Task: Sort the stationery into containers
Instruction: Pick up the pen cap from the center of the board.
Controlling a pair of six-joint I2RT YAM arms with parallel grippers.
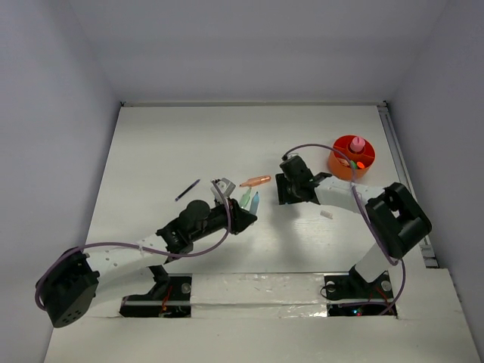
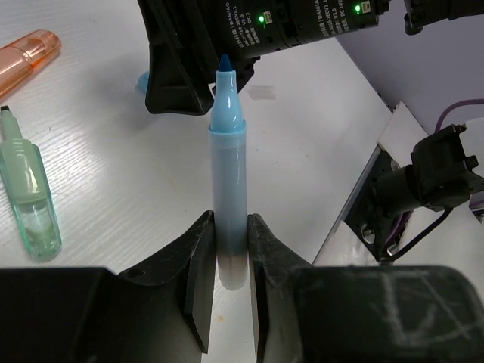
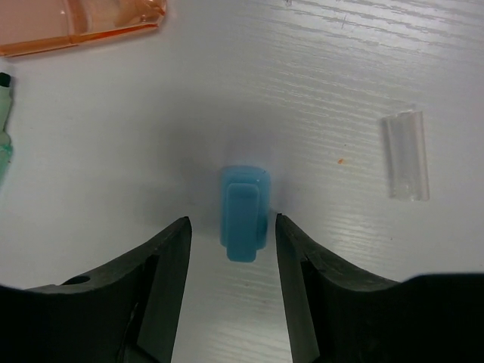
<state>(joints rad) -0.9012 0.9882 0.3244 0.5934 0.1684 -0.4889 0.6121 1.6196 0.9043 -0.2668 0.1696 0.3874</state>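
Observation:
My left gripper (image 2: 229, 227) is shut on the lower barrel of a light blue marker (image 2: 228, 174), which is uncapped with its tip pointing away from me. In the top view this marker (image 1: 255, 203) sticks out of the left gripper (image 1: 246, 219) at mid-table. My right gripper (image 3: 233, 227) hangs open over a small blue cap (image 3: 244, 212) lying on the table between its fingertips, nearer the right finger. The orange round container (image 1: 352, 157) stands at the back right with a pink item in it.
A green highlighter (image 2: 29, 200) lies left of the held marker and an orange highlighter behind it. A thin black pen (image 1: 187, 190) lies further left. A clear short tube (image 3: 406, 155) rests right of the blue cap.

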